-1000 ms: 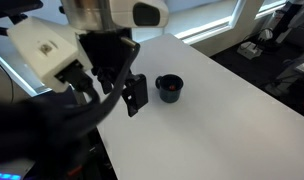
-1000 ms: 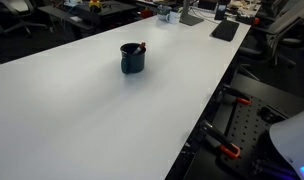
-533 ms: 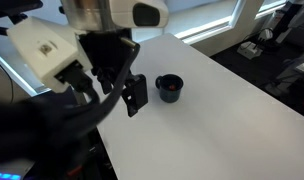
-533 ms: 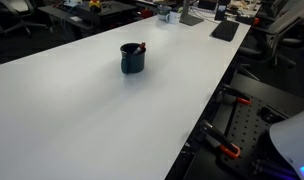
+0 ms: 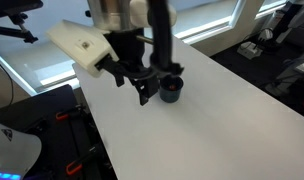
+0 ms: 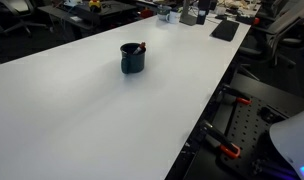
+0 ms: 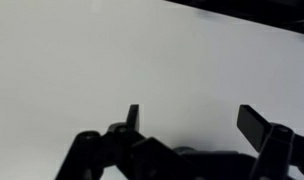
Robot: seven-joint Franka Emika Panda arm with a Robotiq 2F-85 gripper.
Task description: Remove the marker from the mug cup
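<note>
The dark mug cup (image 6: pixel 132 59) stands upright on the white table (image 6: pixel 82 110). The red marker (image 6: pixel 140 46) leans inside it, its tip poking over the rim. In an exterior view the mug cup (image 5: pixel 172 93) sits just beside my gripper (image 5: pixel 145 88), which hangs high over the table on the mug's near side; the marker shows inside the mug there. In the wrist view my gripper (image 7: pixel 195 122) is open and empty, with only bare table between the fingers (image 7: pixel 133 118). Part of the mug shows at the bottom edge of the wrist view, behind the gripper; the marker is out of view.
The long white table has an edge (image 6: pixel 207 110) with dark clamps and equipment (image 6: pixel 232 120) below it. Office clutter and monitors (image 6: pixel 224 28) stand at the far end. The robot's white arm (image 5: pixel 87 45) reaches over the table beside a window (image 5: pixel 207 15).
The arm has moved the gripper only a little, still high over the table. The mug and marker have not moved.
</note>
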